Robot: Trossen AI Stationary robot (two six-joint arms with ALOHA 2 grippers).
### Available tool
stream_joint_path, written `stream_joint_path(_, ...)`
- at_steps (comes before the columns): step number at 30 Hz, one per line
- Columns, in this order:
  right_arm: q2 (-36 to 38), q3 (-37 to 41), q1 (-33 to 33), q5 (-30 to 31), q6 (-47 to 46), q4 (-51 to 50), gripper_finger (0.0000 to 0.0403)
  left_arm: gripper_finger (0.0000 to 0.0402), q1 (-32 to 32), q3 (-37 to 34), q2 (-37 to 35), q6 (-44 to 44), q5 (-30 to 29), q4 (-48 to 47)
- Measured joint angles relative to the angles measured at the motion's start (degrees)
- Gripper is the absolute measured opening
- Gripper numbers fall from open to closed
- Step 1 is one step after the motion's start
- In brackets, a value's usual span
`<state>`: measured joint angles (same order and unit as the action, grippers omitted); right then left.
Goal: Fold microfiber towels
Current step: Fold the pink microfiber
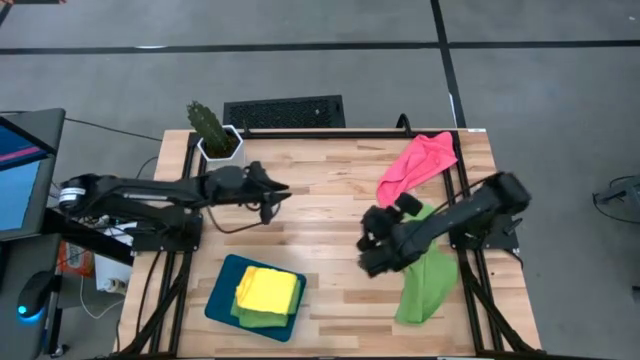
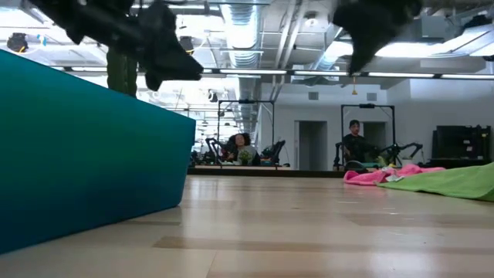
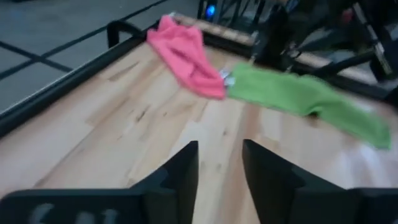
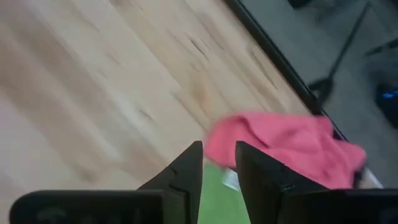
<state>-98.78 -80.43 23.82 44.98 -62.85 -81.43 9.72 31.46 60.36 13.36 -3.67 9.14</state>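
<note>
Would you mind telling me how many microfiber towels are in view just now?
4 visible: a yellow towel stacked on a folded green towel on the teal tray, a pink towel and a loose green towel near the right arm. More may hide in the stack.

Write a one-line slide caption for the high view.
Both arms hover mid-table: folded yellow towel on teal tray, pink towel and green towel unfolded.

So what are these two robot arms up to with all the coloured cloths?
They are folding towels. A folded yellow towel already lies on green ones in the teal tray. A pink towel and a green towel lie crumpled on the table's right side. The right gripper hovers near them, the left gripper over bare wood; neither holds anything.
</note>
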Motion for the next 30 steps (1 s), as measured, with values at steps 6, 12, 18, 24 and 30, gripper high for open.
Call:
stream_joint_path(6, 14.11, 20.00, -5.56, -3.04, 0.92, 4.94, 0.0119, 0.0149, 2.84, 8.58, 10.50, -5.57, 2.68, 0.27)
stream_joint_path(12, 20.60, 32.08, -17.41, -15.50, 17.80, 21.36, 0.0150, 0.0159, 5.50, 17.03, 19.03, -10.45, 13.76, -0.37)
stream_joint_path(18, 16.06, 34.80, -26.37, -17.04, 34.36, 35.86, 0.0218, 0.0171, 8.63, 20.60, 22.78, -10.94, 20.87, -0.73)
stream_joint_path(24, 7.51, 34.84, -31.19, -20.08, 43.76, 45.95, 0.0241, 0.0179, 10.39, 20.70, 22.30, -10.04, 25.54, -3.47)
stream_joint_path(30, 2.08, 34.32, -32.67, -22.43, 45.76, 47.45, 0.0234, 0.0179, 10.64, 20.67, 21.59, -9.91, 27.38, -4.79)
